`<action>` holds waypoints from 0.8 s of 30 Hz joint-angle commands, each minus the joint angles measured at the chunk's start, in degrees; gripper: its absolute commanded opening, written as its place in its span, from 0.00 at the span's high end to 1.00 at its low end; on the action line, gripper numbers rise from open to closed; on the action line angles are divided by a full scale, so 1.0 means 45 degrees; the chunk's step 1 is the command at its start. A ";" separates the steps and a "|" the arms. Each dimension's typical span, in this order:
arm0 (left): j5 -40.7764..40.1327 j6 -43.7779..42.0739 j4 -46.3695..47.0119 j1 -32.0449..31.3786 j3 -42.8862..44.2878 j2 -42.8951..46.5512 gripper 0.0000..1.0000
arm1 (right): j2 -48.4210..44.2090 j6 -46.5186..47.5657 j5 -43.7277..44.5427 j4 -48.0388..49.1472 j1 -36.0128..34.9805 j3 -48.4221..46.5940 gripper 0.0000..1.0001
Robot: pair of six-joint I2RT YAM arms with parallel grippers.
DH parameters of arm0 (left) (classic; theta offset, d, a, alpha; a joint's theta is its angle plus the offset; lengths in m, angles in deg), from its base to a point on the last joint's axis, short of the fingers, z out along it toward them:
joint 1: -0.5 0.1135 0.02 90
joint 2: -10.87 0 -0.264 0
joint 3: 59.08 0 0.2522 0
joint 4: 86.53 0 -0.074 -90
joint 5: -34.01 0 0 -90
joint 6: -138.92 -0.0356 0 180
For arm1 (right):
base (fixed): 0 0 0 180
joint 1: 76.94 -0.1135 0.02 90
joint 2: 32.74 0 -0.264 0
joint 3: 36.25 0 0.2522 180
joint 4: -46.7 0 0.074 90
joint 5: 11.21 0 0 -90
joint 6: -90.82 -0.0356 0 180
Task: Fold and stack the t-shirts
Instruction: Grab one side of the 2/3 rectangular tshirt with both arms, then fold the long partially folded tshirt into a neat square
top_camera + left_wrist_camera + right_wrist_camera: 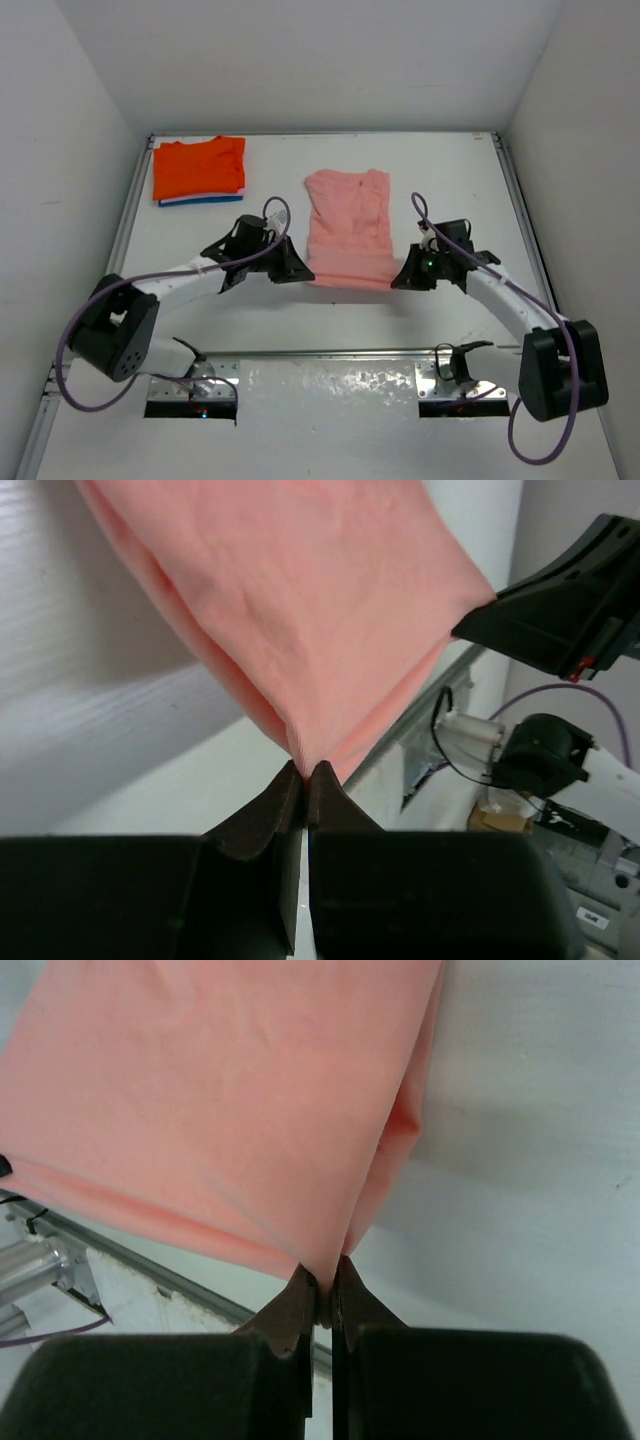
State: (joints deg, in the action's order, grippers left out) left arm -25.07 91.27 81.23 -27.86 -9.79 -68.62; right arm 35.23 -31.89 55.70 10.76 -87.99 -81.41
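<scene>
The pink t-shirt (348, 228) lies on the surface (450, 180), stretched between the two hands. The left hand (300, 272) is pinched tight on the near corner on its side. The right hand (400, 280) is pinched tight on the other near corner. The rest of the shirt lies flat, out past both hands.

The step now looks like folding the near edge over to the far edge. To do it well, I think both hands should go up together at the same speed. They should stay the same way apart, so the cloth is smooth. Then they should lay the edge down corner on corner, and only then let go. If one hand goes faster, the fold will be crooked.

The top view shows the whole shirt. It also shows the folded orange t-shirt (197, 167), well off beyond the left hand, with a blue t-shirt (200, 201) peeking out under it. The wrist views do not show that pile. But they show the fingertips closed, with cloth caught right at the tips. The cloth there looks like more than one layer.
</scene>
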 commanded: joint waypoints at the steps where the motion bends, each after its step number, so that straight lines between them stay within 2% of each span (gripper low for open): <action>1: -0.0562 0.1075 0.0287 -0.0084 -0.0219 0.1176 1.00 | -0.1056 0.0393 0.0639 -0.1301 0.0053 -0.0112 1.00; 7: -0.1010 0.0942 -0.0298 -0.0104 0.1048 0.1530 1.00 | -0.0769 0.0881 0.1186 -0.2044 0.0053 -0.1865 1.00; 9: -0.1342 0.0669 -0.1039 -0.0104 0.1848 0.1142 1.00 | 0.0185 0.1037 0.1360 -0.2045 0.0072 -0.2685 1.00; 15: -0.1733 0.0609 -0.1255 0.0032 0.3353 0.0301 1.00 | 0.2020 0.1214 0.1733 -0.2337 0.0072 -0.5011 1.00; 24: -0.1695 0.0395 -0.1490 0.1184 0.5989 -0.1710 1.00 | 0.5262 0.1487 0.1850 -0.3137 0.0111 -0.9461 1.00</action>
State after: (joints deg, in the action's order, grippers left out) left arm -32.13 94.15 73.34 -24.49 12.37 -74.69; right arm 55.53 -26.76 62.54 -1.69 -87.92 -116.89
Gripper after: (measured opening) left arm 0.018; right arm 0.009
